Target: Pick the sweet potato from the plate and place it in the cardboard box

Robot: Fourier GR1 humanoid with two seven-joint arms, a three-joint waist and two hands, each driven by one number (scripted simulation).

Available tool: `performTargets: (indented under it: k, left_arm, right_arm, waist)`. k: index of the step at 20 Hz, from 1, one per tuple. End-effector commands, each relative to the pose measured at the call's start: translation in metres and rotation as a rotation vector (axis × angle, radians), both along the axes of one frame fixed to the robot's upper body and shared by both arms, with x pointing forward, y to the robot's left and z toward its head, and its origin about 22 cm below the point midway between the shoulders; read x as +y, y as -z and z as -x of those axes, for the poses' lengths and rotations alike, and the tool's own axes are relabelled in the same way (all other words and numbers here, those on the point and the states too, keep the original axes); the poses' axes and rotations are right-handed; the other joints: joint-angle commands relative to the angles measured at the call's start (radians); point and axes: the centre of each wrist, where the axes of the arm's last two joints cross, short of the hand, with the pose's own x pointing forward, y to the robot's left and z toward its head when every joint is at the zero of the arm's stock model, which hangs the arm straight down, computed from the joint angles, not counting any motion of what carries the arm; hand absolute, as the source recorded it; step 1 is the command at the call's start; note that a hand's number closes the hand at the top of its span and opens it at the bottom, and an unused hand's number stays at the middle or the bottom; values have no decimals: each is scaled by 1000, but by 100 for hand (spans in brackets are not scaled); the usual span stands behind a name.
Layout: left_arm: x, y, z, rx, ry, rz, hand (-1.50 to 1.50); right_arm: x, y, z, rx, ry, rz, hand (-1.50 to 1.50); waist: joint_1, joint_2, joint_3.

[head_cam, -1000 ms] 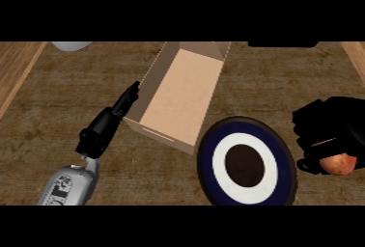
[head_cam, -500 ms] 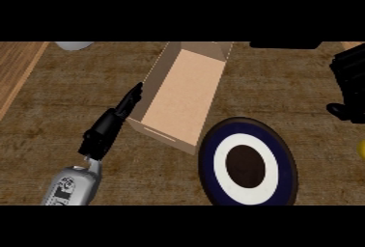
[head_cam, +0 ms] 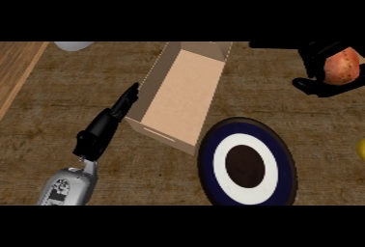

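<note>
The sweet potato [head_cam: 343, 66], orange-brown, is held up at the upper right by my right hand [head_cam: 319, 72], whose black fingers curl round it. It hangs to the right of the open cardboard box [head_cam: 178, 94], which lies tilted at the top centre. The plate [head_cam: 246, 164], dark blue rim, white ring, dark centre, sits bare below the box at the lower right. My left hand [head_cam: 107, 126] lies with straight fingers against the box's left wall, holding nothing.
A pale round object [head_cam: 75, 45] shows at the top left edge. A lighter wooden strip [head_cam: 18, 72] runs along the left edge of the counter. A small yellow thing [head_cam: 361, 149] peeks in at the right edge.
My right hand has risen from beside the plate at the lower right to the upper right, carrying the sweet potato with it. The left hand has stayed put.
</note>
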Motion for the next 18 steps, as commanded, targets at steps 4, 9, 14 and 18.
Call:
performTargets:
  k: [4,9,14,18]
  left_arm:
    - [7,-4,-6,-7,0,-9,0]
    - [13,18,6,8,-29,-2,0]
    - [-2,8,0,2,-15,8,0]
    - [-2,4,13,-4,2,10,0]
  right_arm:
    - [51,-10,-24,121,-108,4,150]
    - [78,-1,-37,76,-50,20,150]
    - [143,32,-39,-4,-38,54,150]
    - [157,41,-49,-8,-29,107,150]
  waist:
    - [-15,-2,0]
    - [-19,-3,0]
    - [-15,-2,0]
    - [-11,-2,0]
